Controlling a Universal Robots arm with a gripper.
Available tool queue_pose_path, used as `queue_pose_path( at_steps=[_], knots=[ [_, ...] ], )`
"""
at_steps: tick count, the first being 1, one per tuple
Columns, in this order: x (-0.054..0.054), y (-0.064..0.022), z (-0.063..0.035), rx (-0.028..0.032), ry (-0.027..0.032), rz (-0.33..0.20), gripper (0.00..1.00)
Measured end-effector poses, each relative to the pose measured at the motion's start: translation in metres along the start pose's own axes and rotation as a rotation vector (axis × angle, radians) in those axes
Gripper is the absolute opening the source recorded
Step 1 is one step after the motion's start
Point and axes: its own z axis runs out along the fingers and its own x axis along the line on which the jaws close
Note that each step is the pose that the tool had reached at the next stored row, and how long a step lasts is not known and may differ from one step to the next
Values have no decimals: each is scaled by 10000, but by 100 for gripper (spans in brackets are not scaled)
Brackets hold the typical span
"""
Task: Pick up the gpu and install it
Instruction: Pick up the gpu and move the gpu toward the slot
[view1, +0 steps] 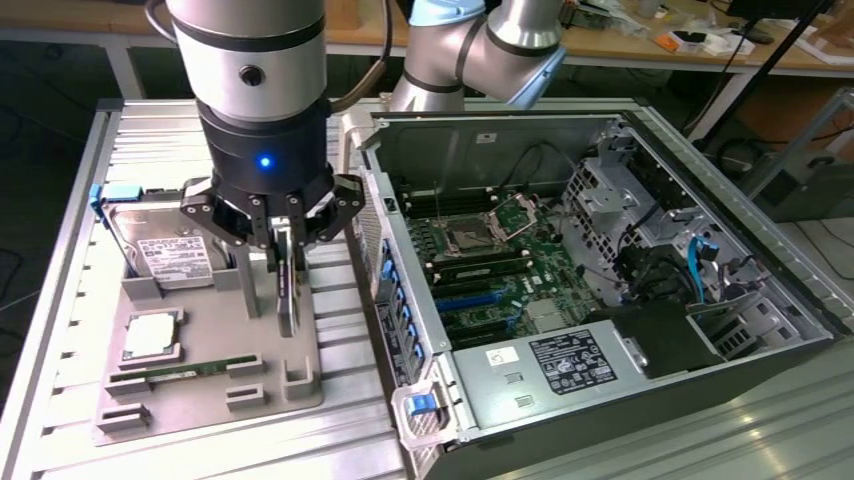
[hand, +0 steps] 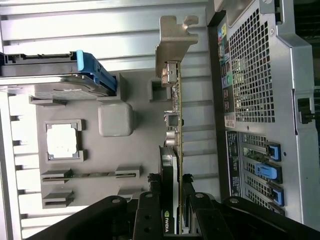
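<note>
The gpu (view1: 288, 285) is a thin card with a dark cooler and a silver end bracket, standing on edge over the grey holder tray (view1: 267, 385). My gripper (view1: 284, 228) comes down from above and is shut on the card's upper edge. In the wrist view the gpu (hand: 176, 115) runs away from my fingers (hand: 149, 210), which clamp its cooler end, and its silver bracket (hand: 172, 45) is at the far end. I cannot tell whether the card's lower edge still touches the tray.
On the tray lie a hard drive in a blue caddy (view1: 167, 255), a CPU (view1: 147, 335) and a RAM stick (view1: 180, 372). The open PC case (view1: 400, 300) stands close on the exterior view's right, with the motherboard (view1: 494, 265) and power supply (view1: 567, 360) inside.
</note>
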Motion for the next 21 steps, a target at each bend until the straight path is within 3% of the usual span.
queue_pose_path(
  at_steps=[21],
  knots=[
    [-5,8,-172,0,0,0,27]
  ],
)
